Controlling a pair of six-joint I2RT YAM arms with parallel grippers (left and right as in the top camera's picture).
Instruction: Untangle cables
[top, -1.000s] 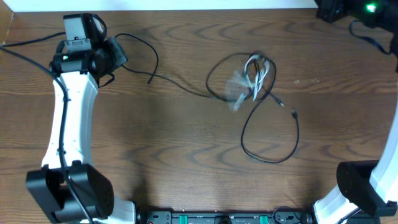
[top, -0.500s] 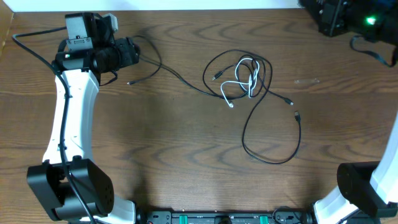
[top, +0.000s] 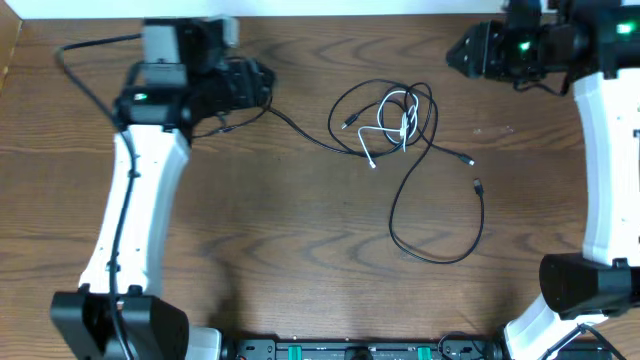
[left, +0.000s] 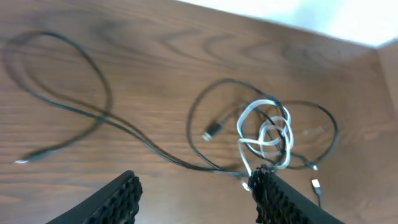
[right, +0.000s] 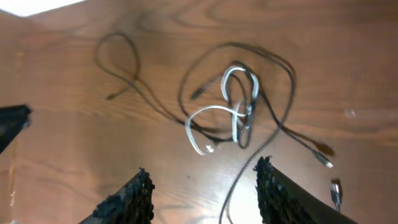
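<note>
The cables lie in a loose tangle at the table's centre. A short white cable (top: 404, 122) is knotted among two black ones. One black cable (top: 300, 133) trails left toward my left gripper (top: 255, 82). The other black cable (top: 481, 215) makes a big loop toward the front. My right gripper (top: 458, 55) hovers at the far right. The left wrist view has the left gripper (left: 196, 202) open and empty, with the white cable (left: 264, 134) beyond its right finger. In the right wrist view the right gripper (right: 202, 199) is open and empty, short of the white cable (right: 214, 112).
The wooden table (top: 300, 260) ends at a white strip along its far edge. Both arm bases stand at the front corners, with a black equipment rail (top: 350, 350) between them. Loose black plugs (top: 476, 185) lie right of the knot.
Both grippers have opened. The left arm swung right toward the tangle and the right arm came into view at the far right. The cable bundle, blurred a second ago, lies still.
</note>
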